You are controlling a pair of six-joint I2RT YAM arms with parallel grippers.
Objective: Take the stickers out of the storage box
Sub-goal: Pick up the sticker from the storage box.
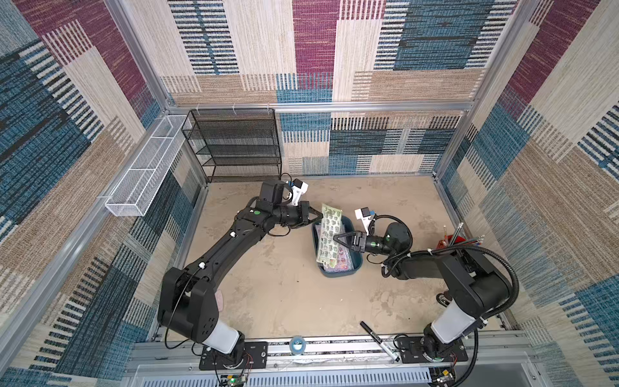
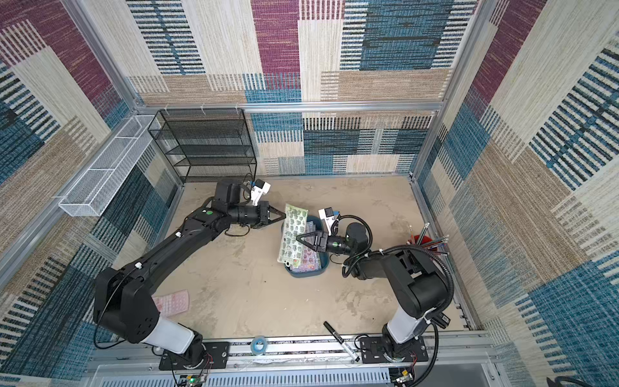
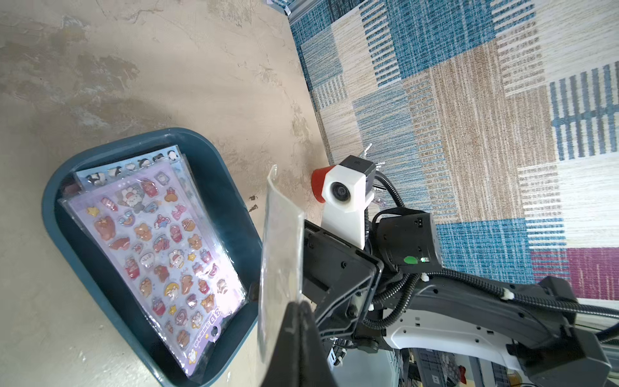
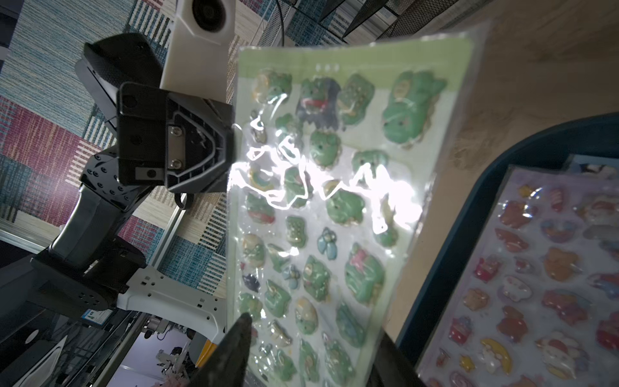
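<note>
A pastel green sticker sheet [image 1: 330, 234] [image 2: 293, 233] [image 4: 321, 201] hangs tilted above the dark teal storage box [image 1: 356, 264] [image 2: 303, 273]. My left gripper [image 1: 320, 216] [image 3: 301, 303] is shut on the sheet's far edge; in the left wrist view the sheet [image 3: 281, 251] shows edge-on. My right gripper [image 1: 336, 239] [image 4: 315, 326] straddles the sheet's middle, one finger in front and one behind, jaws still apart. More stickers lie in the box [image 3: 227, 201] [image 4: 502, 147], a lilac sheet [image 3: 160, 254] [image 4: 536, 284] on top.
A black mesh rack [image 1: 234, 144] and a white wire basket [image 1: 144, 167] stand at the back left. A red cup of pencils [image 1: 459, 239] sits at the right wall. A marker [image 1: 378, 340] and tape roll [image 1: 297, 344] lie at the front rail. A flat pink slab [image 2: 170, 301] lies by the left arm's base.
</note>
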